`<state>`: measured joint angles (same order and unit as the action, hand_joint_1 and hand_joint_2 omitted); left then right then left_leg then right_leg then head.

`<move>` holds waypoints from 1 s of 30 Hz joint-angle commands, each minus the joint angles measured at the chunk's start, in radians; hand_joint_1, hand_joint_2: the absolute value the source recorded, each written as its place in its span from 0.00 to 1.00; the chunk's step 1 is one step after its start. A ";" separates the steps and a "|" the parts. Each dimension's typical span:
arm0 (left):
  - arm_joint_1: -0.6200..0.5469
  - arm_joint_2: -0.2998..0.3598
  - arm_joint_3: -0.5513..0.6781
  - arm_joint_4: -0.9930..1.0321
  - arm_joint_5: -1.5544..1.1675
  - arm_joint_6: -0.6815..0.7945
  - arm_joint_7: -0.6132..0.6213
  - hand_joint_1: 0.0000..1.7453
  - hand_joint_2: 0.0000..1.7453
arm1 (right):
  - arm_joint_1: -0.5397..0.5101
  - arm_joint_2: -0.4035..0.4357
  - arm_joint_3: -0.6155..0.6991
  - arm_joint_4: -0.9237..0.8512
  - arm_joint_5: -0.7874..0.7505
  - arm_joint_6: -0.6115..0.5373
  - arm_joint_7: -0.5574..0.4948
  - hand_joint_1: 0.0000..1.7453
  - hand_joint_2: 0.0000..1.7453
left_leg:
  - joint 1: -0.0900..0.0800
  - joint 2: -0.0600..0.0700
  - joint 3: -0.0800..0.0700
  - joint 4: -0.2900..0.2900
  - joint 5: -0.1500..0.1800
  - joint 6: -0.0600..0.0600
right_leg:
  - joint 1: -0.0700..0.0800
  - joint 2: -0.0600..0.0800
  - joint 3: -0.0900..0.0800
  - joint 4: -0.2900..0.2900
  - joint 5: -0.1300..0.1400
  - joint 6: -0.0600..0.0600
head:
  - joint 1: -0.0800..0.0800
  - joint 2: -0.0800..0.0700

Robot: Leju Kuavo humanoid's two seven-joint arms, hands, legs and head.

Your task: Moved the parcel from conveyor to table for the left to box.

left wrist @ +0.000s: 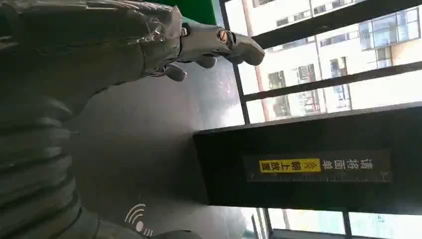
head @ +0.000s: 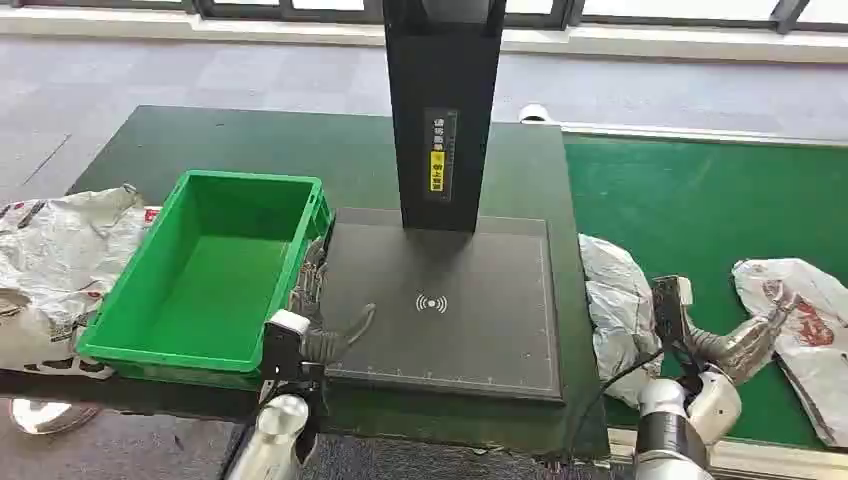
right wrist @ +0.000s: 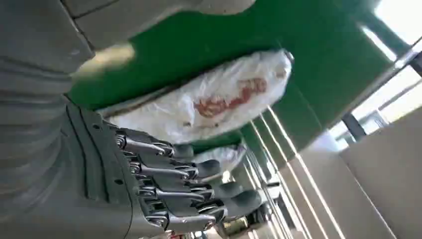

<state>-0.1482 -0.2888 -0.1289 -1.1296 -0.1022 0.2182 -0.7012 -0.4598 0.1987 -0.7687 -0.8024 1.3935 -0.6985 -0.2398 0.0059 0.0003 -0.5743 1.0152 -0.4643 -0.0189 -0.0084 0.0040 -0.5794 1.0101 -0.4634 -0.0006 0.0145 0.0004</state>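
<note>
Right robot hand (head: 745,345) is held empty, fingers loosely apart, between two parcels on the conveyor (head: 700,190), so the nearer parcel (head: 612,300) can probably be grabbed; left robot hand (head: 318,335) is parked empty by the green crate (head: 215,265).

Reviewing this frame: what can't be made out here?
- Head view: right hand is between two parcels; contact with the nearer parcel is unclear, arm in front.
- Head view: far-right parcel is cut by the edge.
- Head view: yellow label text is too small.
</note>
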 commanded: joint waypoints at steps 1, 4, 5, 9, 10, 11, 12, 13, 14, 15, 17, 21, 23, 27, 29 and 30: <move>0.028 0.007 -0.018 -0.017 0.031 0.036 0.003 0.00 1.00 | -0.185 -0.132 0.068 0.490 0.021 0.060 0.110 0.00 1.00 | 0.000 0.005 0.003 -0.002 0.000 0.000 | 0.000 0.005 0.001 -0.003 0.002 0.000 | 0.000 0.000; 0.031 -0.012 -0.013 -0.028 0.029 0.031 0.003 0.00 1.00 | -0.169 -0.132 0.073 0.482 0.005 0.068 0.113 0.00 1.00 | 0.000 0.001 0.002 -0.001 0.000 0.001 | 0.000 0.000 0.001 -0.001 0.000 0.000 | 0.000 0.000; 0.024 -0.016 -0.012 -0.014 0.016 0.025 0.003 0.00 1.00 | -0.159 -0.132 0.077 0.474 -0.007 0.075 0.110 0.00 1.00 | 0.000 0.000 0.002 -0.002 0.001 0.001 | 0.001 -0.001 0.002 -0.003 0.001 0.000 | 0.000 0.000; 0.012 -0.022 -0.004 -0.004 0.015 0.018 0.003 0.00 1.00 | -0.146 -0.136 0.080 0.469 -0.019 0.082 0.109 0.00 1.00 | 0.000 -0.002 0.001 -0.001 0.001 0.001 | 0.001 -0.002 0.001 -0.001 0.000 0.000 | 0.000 0.000; 0.012 -0.022 -0.004 -0.004 0.015 0.018 0.003 0.00 1.00 | -0.146 -0.136 0.080 0.469 -0.019 0.082 0.109 0.00 1.00 | -0.001 -0.001 0.002 -0.002 0.001 0.001 | 0.000 -0.002 0.002 -0.002 0.000 0.000 | 0.000 0.000; 0.012 -0.022 -0.004 -0.004 0.015 0.018 0.003 0.00 1.00 | -0.146 -0.136 0.080 0.469 -0.019 0.082 0.109 0.00 1.00 | 0.000 -0.001 0.001 -0.001 0.001 0.001 | 0.001 -0.001 0.001 -0.001 0.000 0.000 | 0.000 0.000; 0.012 -0.022 -0.004 -0.004 0.015 0.018 0.003 0.00 1.00 | -0.146 -0.136 0.080 0.469 -0.019 0.082 0.109 0.00 1.00 | -0.001 -0.001 0.001 -0.001 0.001 0.001 | 0.000 -0.001 0.000 -0.001 0.000 0.000 | 0.000 0.000; 0.012 -0.022 -0.004 -0.004 0.015 0.018 0.003 0.00 1.00 | -0.146 -0.136 0.080 0.469 -0.019 0.082 0.109 0.00 1.00 | 0.000 -0.001 0.001 -0.001 0.001 0.001 | 0.001 -0.002 0.001 -0.002 0.000 0.000 | 0.000 0.000; 0.012 -0.022 -0.004 -0.004 0.015 0.018 0.003 0.00 1.00 | -0.146 -0.136 0.080 0.469 -0.019 0.082 0.109 0.00 1.00 | 0.000 -0.001 0.001 -0.001 0.001 0.001 | 0.000 -0.001 0.001 -0.001 0.000 0.000 | 0.000 0.000; 0.005 -0.022 0.000 0.007 0.007 0.012 0.003 0.00 1.00 | -0.145 -0.140 0.094 0.476 -0.013 0.112 0.134 0.00 1.00 | -0.001 -0.001 0.002 -0.002 0.001 0.002 | 0.000 -0.002 0.002 -0.003 0.001 0.000 | 0.000 0.000; 0.006 -0.025 0.010 0.001 0.009 0.011 0.003 0.00 1.00 | -0.143 -0.140 0.104 0.475 -0.012 0.124 0.147 0.00 1.00 | 0.000 -0.001 0.000 -0.001 0.001 0.001 | 0.000 -0.002 0.000 -0.001 0.000 0.000 | 0.000 0.000; 0.013 -0.029 0.020 -0.008 0.002 0.009 0.003 0.00 1.00 | -0.138 -0.134 0.124 0.480 -0.009 0.177 0.164 0.00 1.00 | 0.000 0.000 0.001 -0.001 0.001 0.001 | 0.000 -0.001 0.001 -0.001 0.000 0.000 | 0.000 0.000; 0.016 -0.030 0.019 -0.002 -0.008 0.001 0.003 0.00 1.00 | -0.131 -0.137 0.133 0.489 -0.008 0.237 0.170 0.00 1.00 | 0.000 0.000 0.001 -0.002 0.001 0.001 | 0.000 -0.001 0.001 -0.002 0.000 0.000 | 0.000 0.000; 0.009 -0.035 0.025 0.003 -0.010 -0.013 0.003 0.00 1.00 | -0.117 -0.149 0.173 0.511 0.028 0.383 0.226 0.07 1.00 | 0.000 -0.002 0.001 -0.002 0.001 0.001 | 0.001 -0.002 0.002 -0.002 0.000 0.000 | 0.000 0.000; 0.009 -0.036 0.024 0.005 -0.011 -0.012 0.003 0.00 1.00 | -0.111 -0.147 0.175 0.511 0.030 0.385 0.228 0.07 1.00 | 0.000 -0.002 0.002 -0.002 0.001 0.001 | 0.001 -0.002 0.002 -0.002 0.000 0.000 | 0.000 0.000; 0.009 -0.036 0.024 0.005 -0.011 -0.012 0.003 0.00 1.00 | -0.111 -0.147 0.175 0.511 0.030 0.385 0.228 0.07 1.00 | 0.000 -0.002 0.003 -0.002 0.001 0.001 | 0.001 -0.002 0.003 -0.003 0.000 0.000 | 0.000 0.000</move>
<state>-0.1423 -0.2888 -0.1289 -1.1563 -0.1137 0.2121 -0.7012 -0.5689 0.0835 -0.6599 -0.3776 1.4142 -0.3501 -0.0274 0.0060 -0.0005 -0.5744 1.0150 -0.4632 -0.0183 -0.0077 0.0028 -0.5801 1.0101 -0.4631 -0.0008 0.0145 0.0004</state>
